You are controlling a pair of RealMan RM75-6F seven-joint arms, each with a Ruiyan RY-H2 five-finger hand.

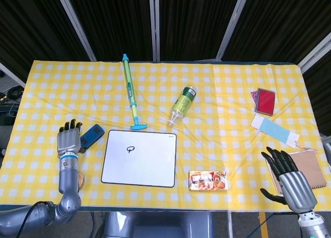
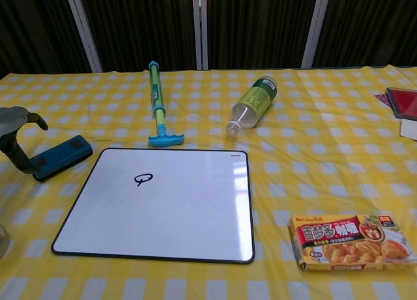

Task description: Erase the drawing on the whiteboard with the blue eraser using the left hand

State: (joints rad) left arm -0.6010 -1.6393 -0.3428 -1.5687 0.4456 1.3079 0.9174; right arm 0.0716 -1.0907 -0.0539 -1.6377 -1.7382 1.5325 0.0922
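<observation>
The blue eraser (image 1: 93, 134) lies on the yellow checked cloth just left of the whiteboard (image 1: 139, 168). A small black loop drawing (image 1: 130, 149) sits in the board's upper left. My left hand (image 1: 69, 138) hovers at the eraser's left end with its fingers apart and holds nothing. In the chest view the left hand (image 2: 15, 132) arches over the near-left end of the eraser (image 2: 65, 154), beside the whiteboard (image 2: 169, 222) and its drawing (image 2: 143, 179). My right hand (image 1: 288, 179) stays open near the table's front right corner.
A blue-green pump toy (image 1: 130, 90) and a lying bottle (image 1: 182, 104) are behind the board. A curry box (image 1: 208, 179) lies to its right. A small can (image 1: 81, 180) peeks out beside my left forearm. A red card (image 1: 265, 100), a blue strip (image 1: 275, 130) and a brown notebook (image 1: 312, 164) lie at the right.
</observation>
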